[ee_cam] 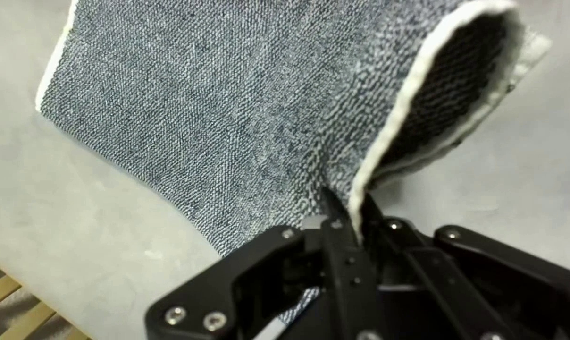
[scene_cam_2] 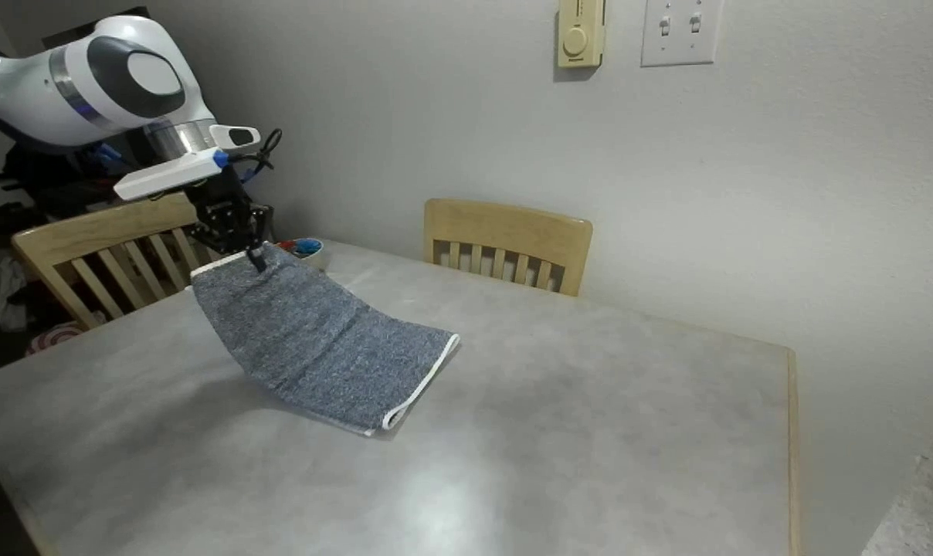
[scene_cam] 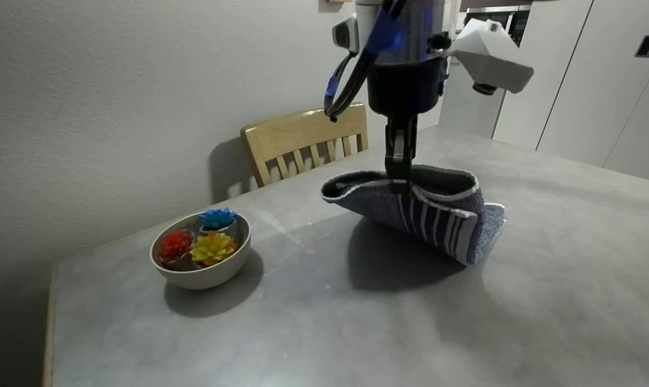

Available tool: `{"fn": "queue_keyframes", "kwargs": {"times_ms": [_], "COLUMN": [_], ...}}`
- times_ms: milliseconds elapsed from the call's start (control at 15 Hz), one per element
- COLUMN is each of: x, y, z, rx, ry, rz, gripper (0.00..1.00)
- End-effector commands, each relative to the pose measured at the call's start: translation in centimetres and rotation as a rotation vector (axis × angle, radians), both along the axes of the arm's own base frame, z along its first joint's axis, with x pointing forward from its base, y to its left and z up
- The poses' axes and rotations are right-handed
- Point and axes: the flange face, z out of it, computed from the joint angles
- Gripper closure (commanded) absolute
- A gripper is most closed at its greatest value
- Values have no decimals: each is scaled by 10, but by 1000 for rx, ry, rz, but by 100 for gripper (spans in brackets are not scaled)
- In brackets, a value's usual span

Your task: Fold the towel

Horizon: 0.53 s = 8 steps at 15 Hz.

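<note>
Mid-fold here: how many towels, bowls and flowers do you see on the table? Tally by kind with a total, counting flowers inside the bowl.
Blue-grey terry towel with white edging: 1
Pale round bowl: 1
Flowers, many-petalled: red flower, blue flower, yellow flower: 3
Total: 5

A white, silver-banded arm (scene_cam_2: 119,93) has dark cables (scene_cam: 360,77) and a black, screw-studded pincer (ee_cam: 350,203).
</note>
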Motion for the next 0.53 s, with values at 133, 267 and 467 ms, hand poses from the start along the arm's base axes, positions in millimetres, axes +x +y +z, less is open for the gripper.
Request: {"fn": "queue_keyframes", "kwargs": {"times_ms": [133, 267, 467], "x": [3, 9, 17], "y": [-41, -60, -87], "z": [7, 9, 12], "rx": [17, 21, 40], "ry": [43, 59, 86], "rz": [71, 112, 179], "gripper": [98, 98, 98]}}
